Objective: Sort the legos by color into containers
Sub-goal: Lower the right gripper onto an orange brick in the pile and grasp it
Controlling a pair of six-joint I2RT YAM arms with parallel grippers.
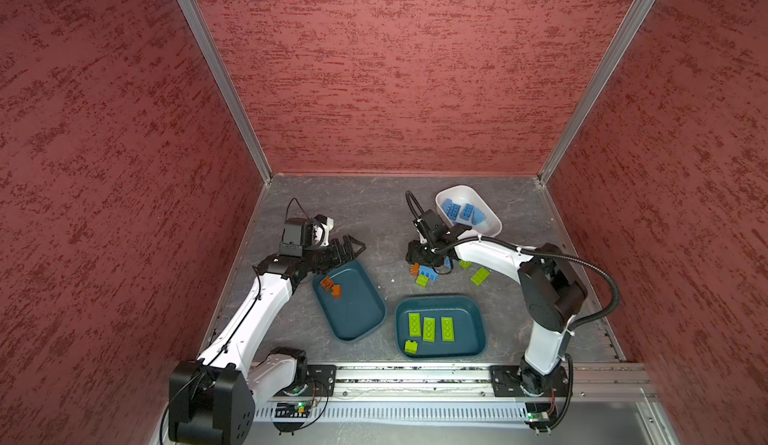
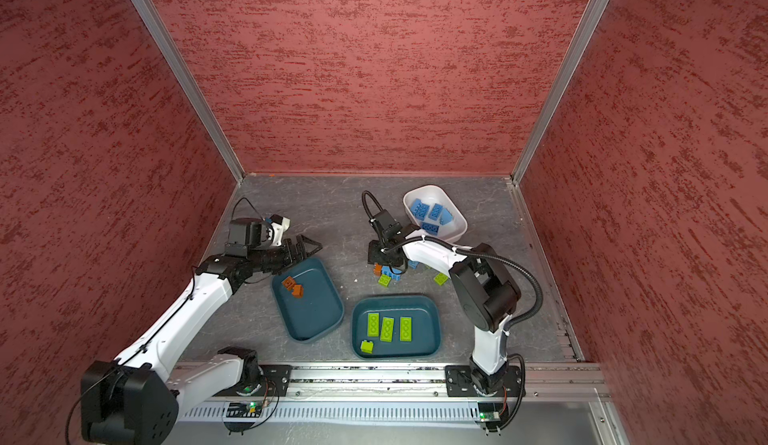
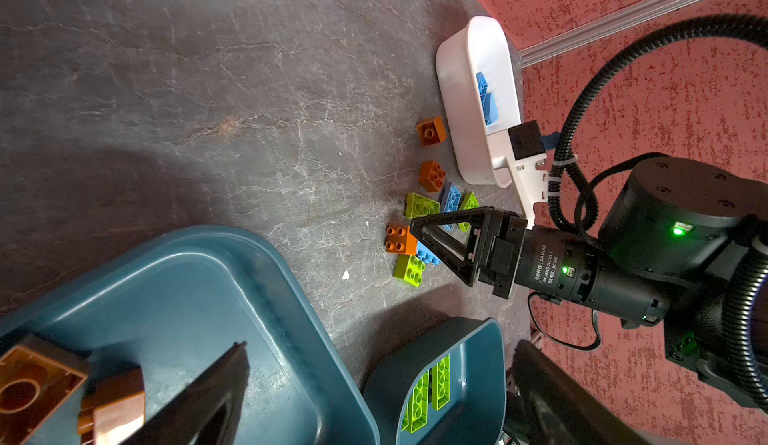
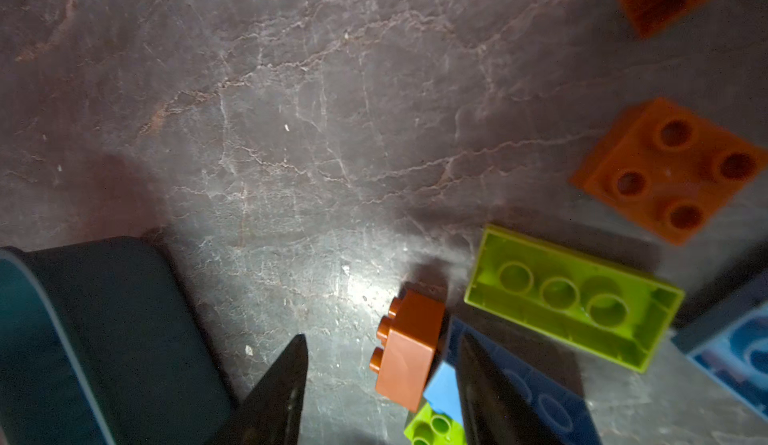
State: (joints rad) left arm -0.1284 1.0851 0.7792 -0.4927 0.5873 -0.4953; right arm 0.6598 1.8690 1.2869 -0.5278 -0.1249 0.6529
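Right gripper [image 4: 382, 337] half-open, straddling the orange brick [image 4: 409, 351], with a gap on one side, so not clamped yet. Centre before closing and lift straight up, since the blue brick [image 4: 444, 384] touching it could drag along.

Counts:
- Left-hand teal tub [image 1: 357, 318]: 2 orange.
- Middle teal tub [image 1: 465, 339]: 4 green.
- White tub [image 1: 457, 192]: probably 4–5 blue, overlapping.
- Loose: 3 orange, 2 blue, at least 3 green.

Left gripper [image 1: 351, 247] wide, empty.
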